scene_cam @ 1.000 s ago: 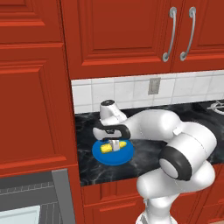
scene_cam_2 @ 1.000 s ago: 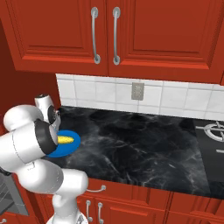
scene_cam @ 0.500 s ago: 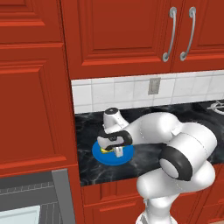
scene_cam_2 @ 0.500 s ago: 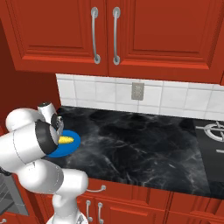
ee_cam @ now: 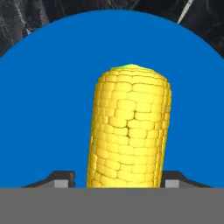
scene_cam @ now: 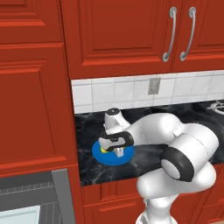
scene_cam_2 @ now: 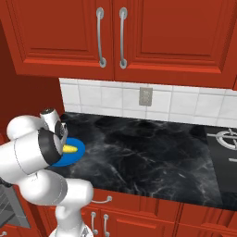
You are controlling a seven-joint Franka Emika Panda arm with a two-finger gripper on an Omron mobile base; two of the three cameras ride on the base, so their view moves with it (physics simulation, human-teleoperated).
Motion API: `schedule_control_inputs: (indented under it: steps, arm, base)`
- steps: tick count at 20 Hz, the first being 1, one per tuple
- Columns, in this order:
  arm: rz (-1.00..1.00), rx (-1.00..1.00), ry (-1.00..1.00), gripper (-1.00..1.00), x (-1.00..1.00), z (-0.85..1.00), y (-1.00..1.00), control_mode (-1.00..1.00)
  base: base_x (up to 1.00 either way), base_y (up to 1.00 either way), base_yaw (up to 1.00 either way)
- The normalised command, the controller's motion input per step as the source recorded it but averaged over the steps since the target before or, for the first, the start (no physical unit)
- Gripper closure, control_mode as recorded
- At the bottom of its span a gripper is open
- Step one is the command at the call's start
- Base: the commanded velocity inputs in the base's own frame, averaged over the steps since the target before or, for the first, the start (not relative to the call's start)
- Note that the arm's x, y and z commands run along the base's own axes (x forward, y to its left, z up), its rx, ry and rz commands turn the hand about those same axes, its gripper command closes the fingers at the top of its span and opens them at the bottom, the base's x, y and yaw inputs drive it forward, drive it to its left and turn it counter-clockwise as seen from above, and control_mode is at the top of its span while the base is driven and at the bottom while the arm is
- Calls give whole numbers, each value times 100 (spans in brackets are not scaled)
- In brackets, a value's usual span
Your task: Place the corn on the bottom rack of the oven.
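- At the far left of the left base view, the oven (scene_cam: pixel 26 201) sits low beside the red cabinets, its grey interior and wire racks just visible; it is right next to the left end of the counter where the arm works.
- The blue plate (scene_cam: pixel 113 154) rests on the black marble counter (scene_cam_2: pixel 152 148), and the corn (ee_cam: pixel 129 131) lies flat on it, near the plate's middle.
- The gripper (scene_cam: pixel 114 148) is down over the cob, its two dark tips flanking the near end, one on each side; whether they press the kernels or stand just off them cannot be told.
- The cob looks light and stiff, likely to take a firm pinch without crushing.
- Its round, bumpy sides may roll or slip, so a hold across the mid-length seems safest.
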Motion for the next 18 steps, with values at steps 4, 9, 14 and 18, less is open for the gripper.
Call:
schedule_control_inputs:
  steps: [4,9,14,18]
  arm:
    - [0,0,-1,100,-8,11,0,-100]
    - [0,0,-1,100,-45,44,1,-100]
    - [-1,1,-15,100,-89,76,0,-100]
    - [-3,6,-19,100,-100,80,1,-100]
  base:
    - [0,0,0]
    - [0,0,0]
    - [0,0,0]
    - [0,0,0]
